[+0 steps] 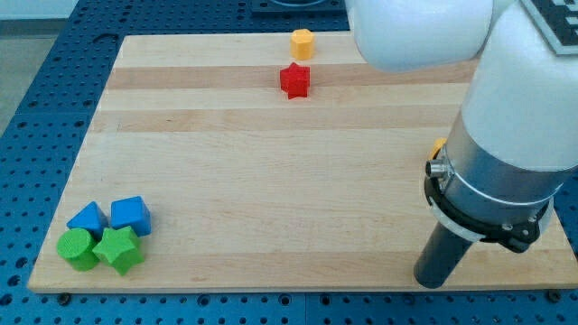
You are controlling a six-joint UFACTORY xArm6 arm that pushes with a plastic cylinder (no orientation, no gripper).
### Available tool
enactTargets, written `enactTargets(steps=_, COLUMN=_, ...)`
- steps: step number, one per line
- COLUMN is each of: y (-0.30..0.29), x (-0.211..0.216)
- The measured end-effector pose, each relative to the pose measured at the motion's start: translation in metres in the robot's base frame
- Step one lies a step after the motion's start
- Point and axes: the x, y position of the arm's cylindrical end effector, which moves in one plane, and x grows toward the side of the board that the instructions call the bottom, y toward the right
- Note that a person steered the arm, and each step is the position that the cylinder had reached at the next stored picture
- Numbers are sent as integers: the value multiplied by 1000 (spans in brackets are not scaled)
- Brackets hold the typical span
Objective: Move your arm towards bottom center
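Note:
My tip (pixel 432 282) is the lower end of the dark rod at the view's bottom right, close to the board's bottom edge. No block touches it. A yellow hexagonal block (pixel 302 42) and a red star block (pixel 294 80) sit near the view's top centre, far from the tip. At the bottom left lies a tight cluster: a blue triangular block (pixel 88 218), a blue cube (pixel 131 215), a green cylinder (pixel 77 248) and a green star block (pixel 119 249). A sliver of a yellow block (pixel 437 147) shows beside the arm, mostly hidden.
The wooden board (pixel 271 171) lies on a blue perforated table (pixel 36 81). The arm's large white and grey body (pixel 506 135) covers the board's right side and top right corner.

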Motion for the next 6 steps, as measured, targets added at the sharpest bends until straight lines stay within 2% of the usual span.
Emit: enactTargets(steps=6, y=-9, x=1)
